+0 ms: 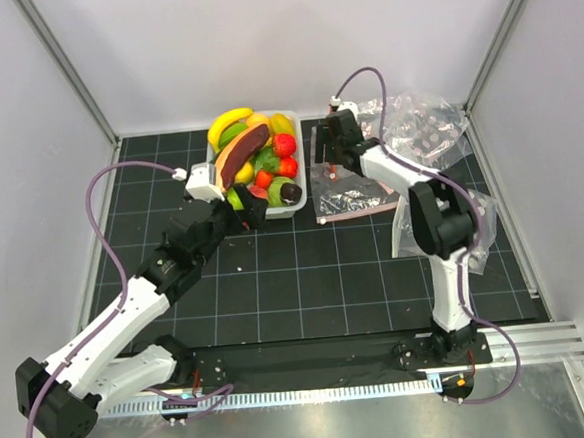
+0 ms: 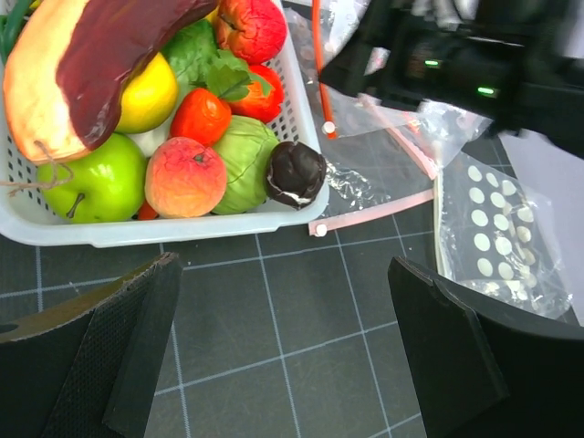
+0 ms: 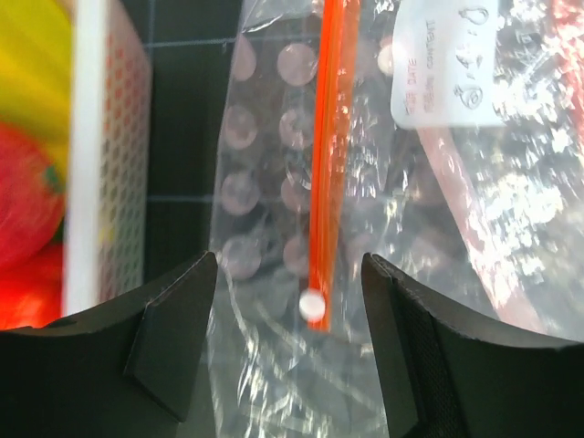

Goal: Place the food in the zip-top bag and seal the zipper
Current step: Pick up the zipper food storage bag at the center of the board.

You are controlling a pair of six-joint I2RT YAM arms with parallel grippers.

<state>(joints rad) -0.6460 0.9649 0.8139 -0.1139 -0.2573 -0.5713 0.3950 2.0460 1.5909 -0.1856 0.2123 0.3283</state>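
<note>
The food is heaped in a white basket (image 1: 296, 207): a yellow banana (image 1: 228, 120), a strawberry (image 1: 284, 144), green pieces and a brown-purple oblong (image 2: 109, 46). My left gripper (image 1: 252, 212) is open and empty over the mat just in front of the basket (image 2: 155, 230). The zip-top bag (image 1: 351, 197) lies flat right of the basket. My right gripper (image 3: 290, 347) hangs open above its edge, the orange-red zipper (image 3: 324, 173) running between the fingers (image 3: 173, 338), which do not touch it. In the top view the right gripper (image 1: 328, 156) is at the bag's far left corner.
More crumpled clear bags lie at the back right (image 1: 421, 125) and beside the right arm (image 1: 478, 221). A dotted bag (image 2: 502, 228) shows right of the left gripper. The right arm's wrist (image 2: 456, 64) hovers close beside the basket's right end. White walls enclose the black grid mat (image 1: 306, 278).
</note>
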